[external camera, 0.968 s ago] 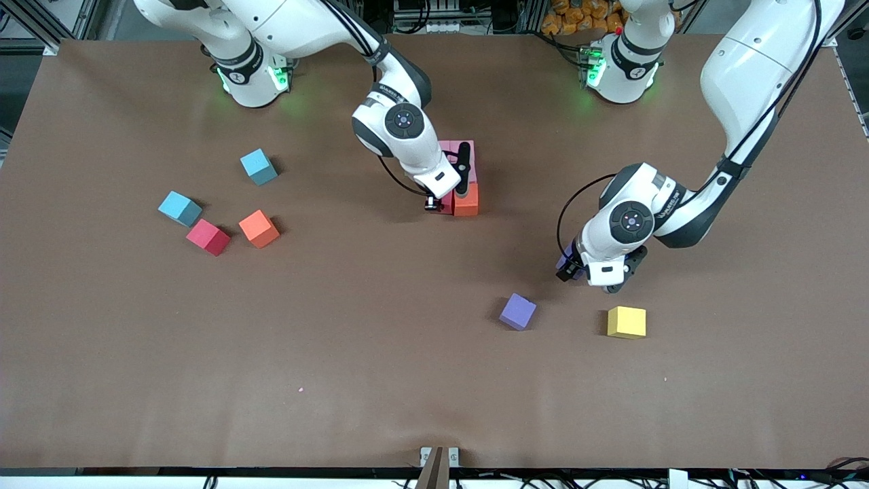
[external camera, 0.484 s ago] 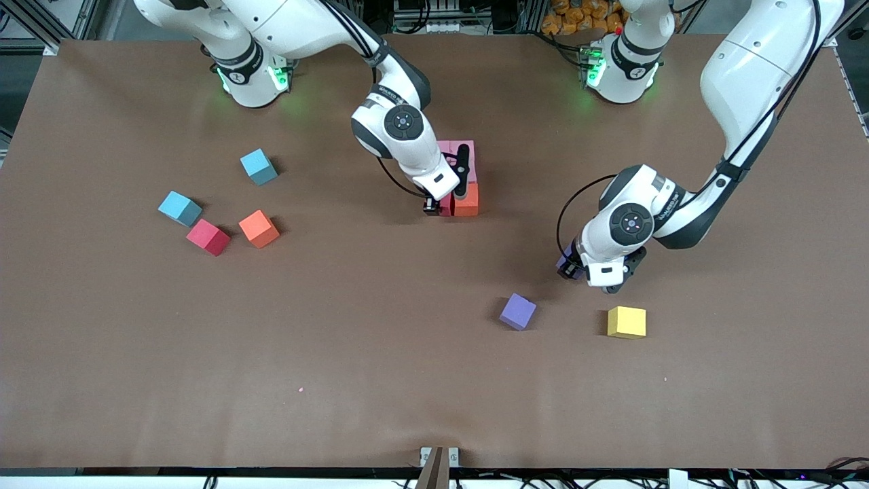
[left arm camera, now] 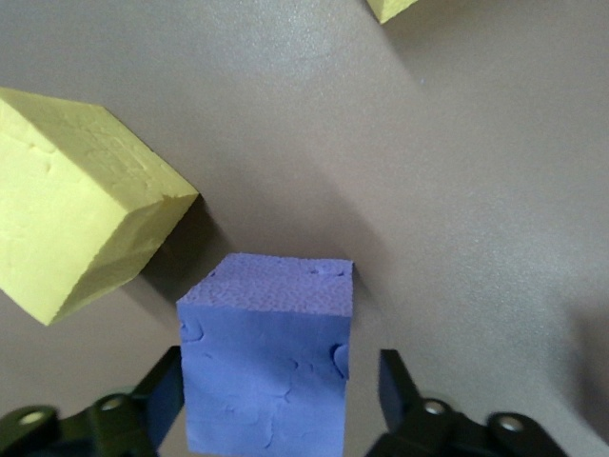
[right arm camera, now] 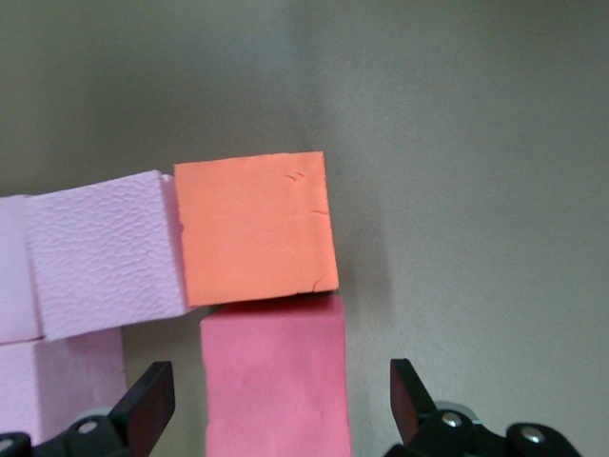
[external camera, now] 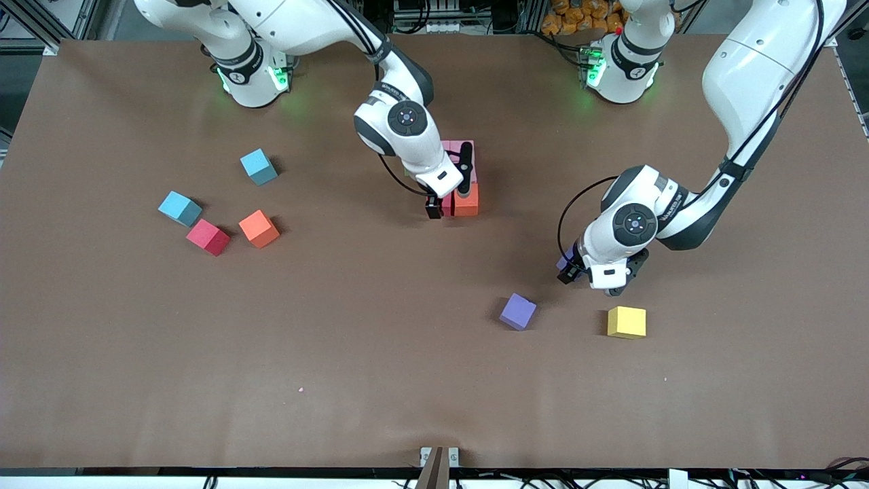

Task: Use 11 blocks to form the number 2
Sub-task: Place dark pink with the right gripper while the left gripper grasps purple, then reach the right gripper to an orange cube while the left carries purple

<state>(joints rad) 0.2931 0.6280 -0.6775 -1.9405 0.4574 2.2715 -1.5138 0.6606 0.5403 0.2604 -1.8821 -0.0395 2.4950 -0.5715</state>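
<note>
Mid-table stands a cluster of blocks: pink ones (external camera: 465, 153), an orange one (external camera: 467, 202) and a red one (external camera: 446, 206). My right gripper (external camera: 448, 197) is low over that cluster and open. The red block (right arm camera: 276, 381) sits between its fingers with a gap on each side, against the orange block (right arm camera: 255, 228) and beside the pink blocks (right arm camera: 105, 257). My left gripper (external camera: 589, 282) is down at a purple block (external camera: 565, 261), toward the left arm's end. It is open around this purple block (left arm camera: 266, 371), with one finger close and the other apart.
A second purple block (external camera: 518, 312) and a yellow block (external camera: 626, 322) lie nearer the front camera than the left gripper. Toward the right arm's end lie a red block (external camera: 208, 237), an orange block (external camera: 259, 228) and two light-blue cubes (external camera: 258, 166) (external camera: 180, 208).
My right gripper has opened and let go of the red block, which stays against the orange one. My left arm has shifted only slightly at the purple block.
</note>
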